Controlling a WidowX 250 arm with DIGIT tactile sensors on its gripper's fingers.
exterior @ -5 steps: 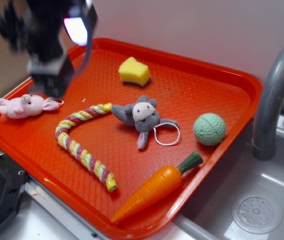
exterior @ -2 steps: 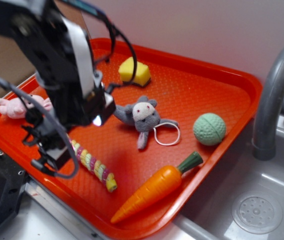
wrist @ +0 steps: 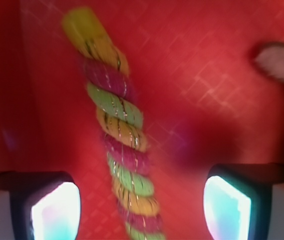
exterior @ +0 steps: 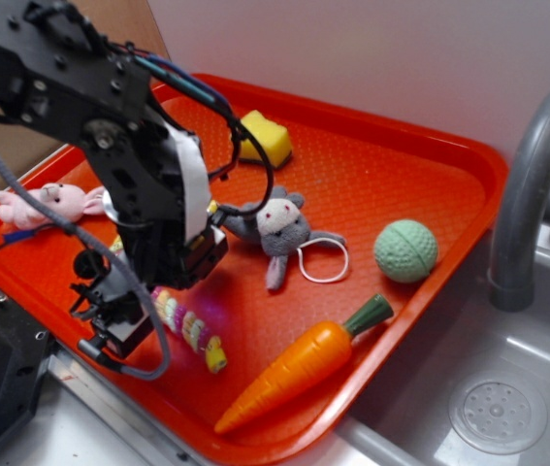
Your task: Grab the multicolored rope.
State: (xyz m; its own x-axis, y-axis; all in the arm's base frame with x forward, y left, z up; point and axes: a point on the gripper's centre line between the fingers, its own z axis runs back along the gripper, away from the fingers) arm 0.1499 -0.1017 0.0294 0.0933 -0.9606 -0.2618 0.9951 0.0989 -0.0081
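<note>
The thick twisted rope [wrist: 121,135] of yellow, pale green and maroon strands lies on the red plastic tray [exterior: 449,175], running lengthwise between the two fingers of the black robot hand [wrist: 142,205], nearer the left pad than the right. In the exterior view only parts of it show beside the arm. The tray also holds a pink plush toy [exterior: 47,204], a yellow sponge wedge [exterior: 265,141], a grey plush mouse [exterior: 275,228], a pale green ball [exterior: 405,250] and an orange plastic carrot [exterior: 304,367]. The hand is spread wide, its pads [wrist: 56,210] clear of the rope, holding nothing.
</note>
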